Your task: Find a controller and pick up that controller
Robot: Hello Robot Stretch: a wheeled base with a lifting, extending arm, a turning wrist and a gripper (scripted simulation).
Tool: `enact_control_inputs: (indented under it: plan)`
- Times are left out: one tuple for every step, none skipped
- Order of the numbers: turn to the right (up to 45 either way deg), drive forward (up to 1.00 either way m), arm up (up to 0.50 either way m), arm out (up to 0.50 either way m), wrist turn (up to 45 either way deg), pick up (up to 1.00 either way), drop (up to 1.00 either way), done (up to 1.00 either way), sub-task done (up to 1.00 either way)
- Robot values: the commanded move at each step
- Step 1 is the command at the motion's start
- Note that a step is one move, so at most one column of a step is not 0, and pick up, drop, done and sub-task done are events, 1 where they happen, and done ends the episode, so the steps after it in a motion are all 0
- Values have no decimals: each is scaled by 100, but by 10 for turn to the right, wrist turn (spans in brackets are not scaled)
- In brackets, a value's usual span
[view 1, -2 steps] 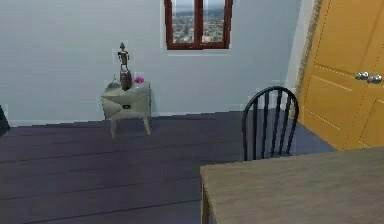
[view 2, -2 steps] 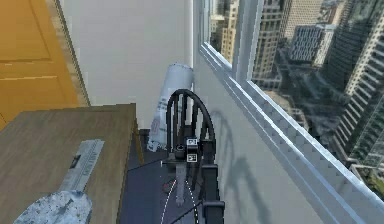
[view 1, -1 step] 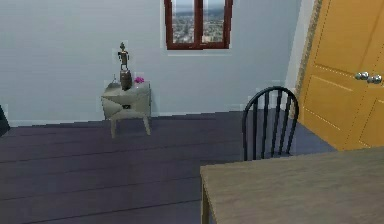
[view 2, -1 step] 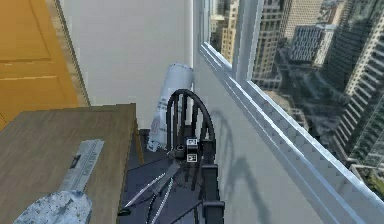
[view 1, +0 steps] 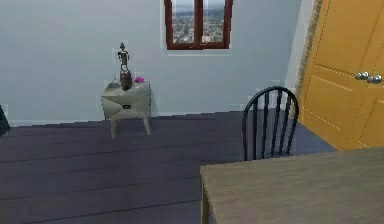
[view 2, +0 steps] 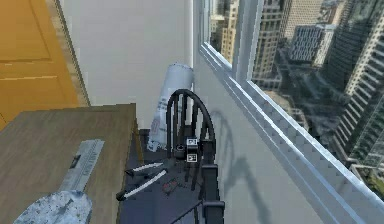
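On the wooden table (view 2: 50, 140) at the arm side view's left lies a flat, long grey thing with rows of marks (view 2: 84, 164), shaped like a remote controller. The arm (view 2: 208, 195) rises from the bottom edge. Its gripper (view 2: 130, 182) points left, with its thin fingers (view 2: 145, 186) over dark floor by the table's right edge. It holds nothing. The grey thing lies a short way left of the fingertips.
A crumpled grey lump (view 2: 52, 208) sits on the table's near corner. A black spindle chair (view 2: 190, 118) and a white cylinder (view 2: 170, 100) stand behind the gripper, by the window wall. In the forward view are the table's corner (view 1: 300, 190), the chair (view 1: 270, 122), an orange door (view 1: 350, 70) and a small side table (view 1: 127, 103) with a statue.
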Motion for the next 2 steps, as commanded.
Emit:
enact_control_inputs:
  plan:
    - [0,0,0,0,450,0,0,0,0]
    - [0,0,0,0,150,0,0,0,0]
